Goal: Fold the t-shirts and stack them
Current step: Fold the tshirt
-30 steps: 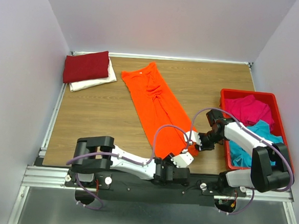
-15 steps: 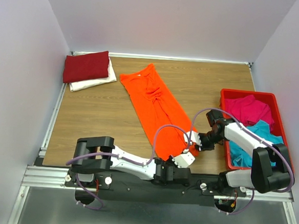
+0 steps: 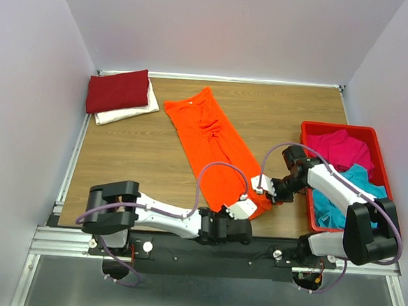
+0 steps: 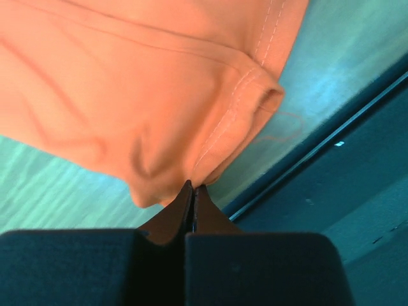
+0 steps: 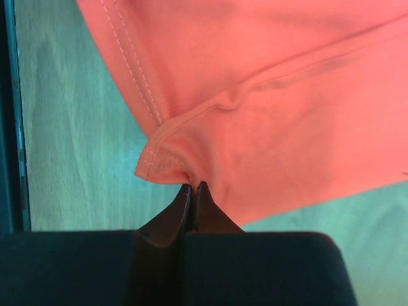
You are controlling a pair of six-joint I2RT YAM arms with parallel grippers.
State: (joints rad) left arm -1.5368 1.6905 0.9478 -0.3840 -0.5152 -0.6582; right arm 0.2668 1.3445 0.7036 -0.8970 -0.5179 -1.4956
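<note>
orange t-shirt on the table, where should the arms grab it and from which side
Take the bright orange cloth t-shirt at the two corners of its stitched hem, coming low from the near edge of the wooden table. It lies flat, hem nearest the arms, and the doubled hem bunches into a pinchable ridge. The left tool and right tool are shut there.

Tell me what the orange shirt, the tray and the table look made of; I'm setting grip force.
The orange shirt looks like soft knit cloth, matte, probably cotton jersey: it wrinkles, bunches, and shows a double-stitched hem. The tray looks like rigid red plastic, smooth, with straight thin walls. The table is wood or wood-look laminate, brown with grain lines; which one cannot be told.
</note>
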